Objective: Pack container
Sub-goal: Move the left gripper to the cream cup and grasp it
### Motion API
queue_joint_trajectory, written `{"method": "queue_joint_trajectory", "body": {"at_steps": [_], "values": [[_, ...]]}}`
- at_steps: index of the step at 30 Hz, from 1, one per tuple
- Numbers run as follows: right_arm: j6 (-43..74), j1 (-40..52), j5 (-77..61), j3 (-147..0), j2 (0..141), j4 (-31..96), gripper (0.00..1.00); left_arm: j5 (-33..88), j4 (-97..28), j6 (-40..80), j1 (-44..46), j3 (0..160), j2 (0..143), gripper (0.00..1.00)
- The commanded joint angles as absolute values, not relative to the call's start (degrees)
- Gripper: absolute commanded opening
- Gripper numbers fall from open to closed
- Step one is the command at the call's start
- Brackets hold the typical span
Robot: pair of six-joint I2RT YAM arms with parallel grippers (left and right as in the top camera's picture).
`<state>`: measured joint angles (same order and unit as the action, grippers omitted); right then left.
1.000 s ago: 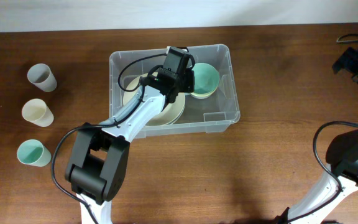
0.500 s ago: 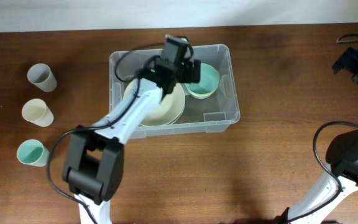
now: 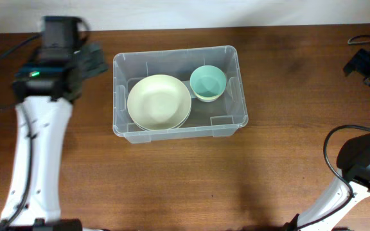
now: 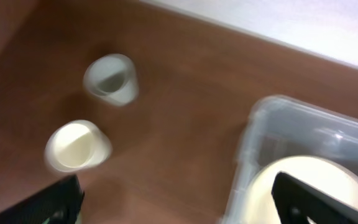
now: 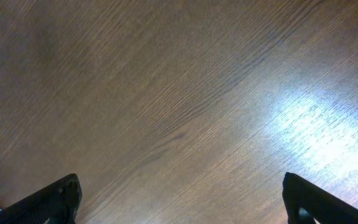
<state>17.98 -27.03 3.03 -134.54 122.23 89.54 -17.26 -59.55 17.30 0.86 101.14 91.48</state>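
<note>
Overhead, the container (image 3: 117, 96) sits on the brown wooden table (image 3: 288, 160), a clear plastic bin with a rolled rim, its long sides running left to right. Inside it, a cream plate (image 3: 158, 101) lies flat in the left half, and a teal bowl (image 3: 208, 82) stands upright in the far right part, its edge just beside the plate. A moulded rectangular shape (image 3: 221, 120) shows in the container's clear plastic near the front right corner; any writing on it is too small to read, and no brand can be made out anywhere. The left gripper (image 3: 95, 59) hangs off the container's far left corner, outside the rim and apart from it, and a small green light (image 3: 36, 72) glows on the arm behind it. In the left wrist view its two dark fingertips (image 4: 58, 202) stand at opposite bottom corners of the picture, spread wide with only table, the container's wall and part of the plate in view between them, so it holds nothing. That blurred view also shows a grey cup (image 4: 110, 79) and a cream cup (image 4: 76, 146) standing upright on the table to the left of the container, well apart from its wall, with the container's corner and part of the plate at the right. The right gripper (image 3: 363, 64) hangs well to the right of the container, near the table's edge. In the right wrist view its fingertips (image 5: 48, 202) are likewise spread wide over bare wood, gripping nothing.
</note>
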Motion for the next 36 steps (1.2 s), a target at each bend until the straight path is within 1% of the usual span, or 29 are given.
{"method": "queue_joint_trajectory", "body": {"at_steps": [1, 12, 16, 19, 28, 36], "values": [[18.00, -27.40, 3.68, -134.30, 122.41, 89.52, 0.99, -17.43, -63.05, 13.06, -3.86, 100.97, 92.66, 0.97], [18.00, -27.40, 3.68, -134.30, 122.41, 89.52, 0.99, -11.55, -64.82, 11.84, -12.43, 100.86, 103.33, 0.97], [18.00, -27.40, 3.68, -134.30, 122.41, 89.52, 0.99, -5.69, -65.19, 10.22, -16.12, 100.86, 108.97, 0.96], [18.00, -27.40, 3.68, -134.30, 122.41, 89.52, 0.99, -4.14, -65.19, 9.26, -17.63, 100.88, 111.66, 0.96], [18.00, -27.40, 3.68, -134.30, 122.41, 89.52, 0.99, -4.27, -63.83, 7.49, -19.05, 100.86, 117.89, 0.96], [18.00, -27.40, 3.68, -134.30, 122.41, 89.52, 0.99, -4.32, -60.16, 6.09, -19.03, 100.88, 120.05, 0.96]]}}
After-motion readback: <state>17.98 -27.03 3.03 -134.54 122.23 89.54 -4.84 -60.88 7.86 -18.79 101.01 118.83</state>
